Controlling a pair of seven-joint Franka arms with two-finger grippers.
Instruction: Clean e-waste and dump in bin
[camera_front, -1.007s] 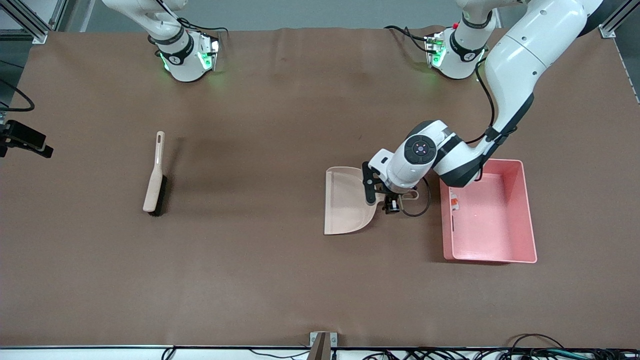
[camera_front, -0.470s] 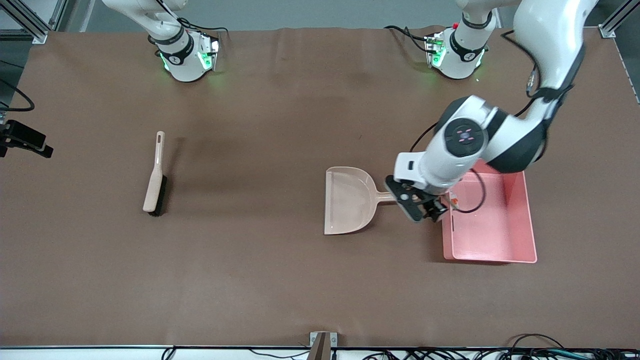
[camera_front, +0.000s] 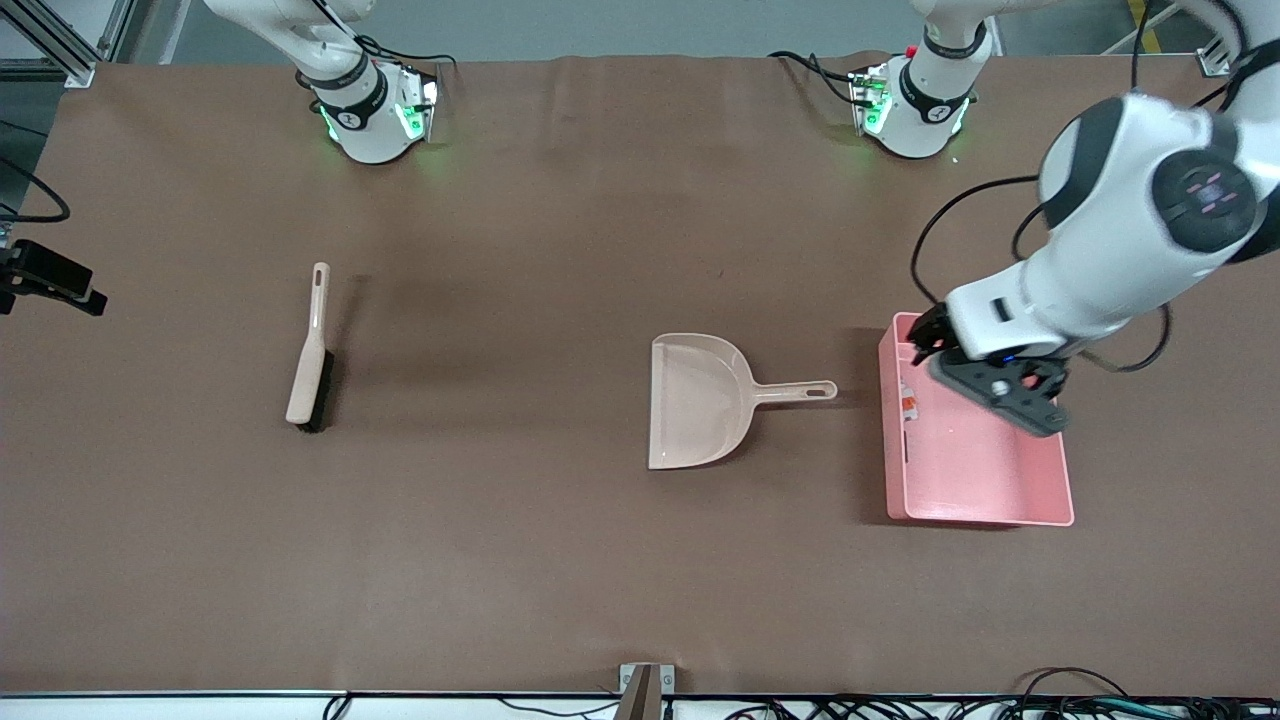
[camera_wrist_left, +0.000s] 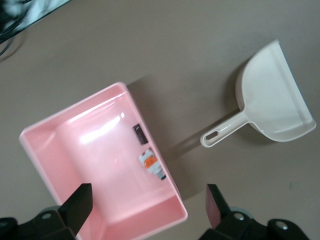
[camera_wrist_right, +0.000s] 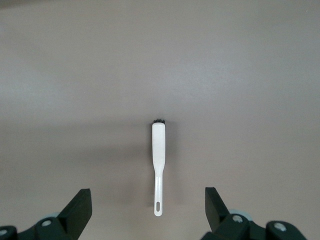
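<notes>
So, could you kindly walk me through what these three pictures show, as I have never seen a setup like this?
These are two robot arms bolted along one edge of a brown table. One picture looks down from a high camera facing them; the other two come from cameras on each arm's wrist.

The left gripper hangs open over the pink bin, holding nothing. In its wrist picture two bits of e-waste lie inside the bin: a white part with an orange band and a dark cylinder.

Beside the bin, toward the right arm's end, lies an empty beige dustpan, then a hand brush. The right gripper waits open, high above that brush.
</notes>
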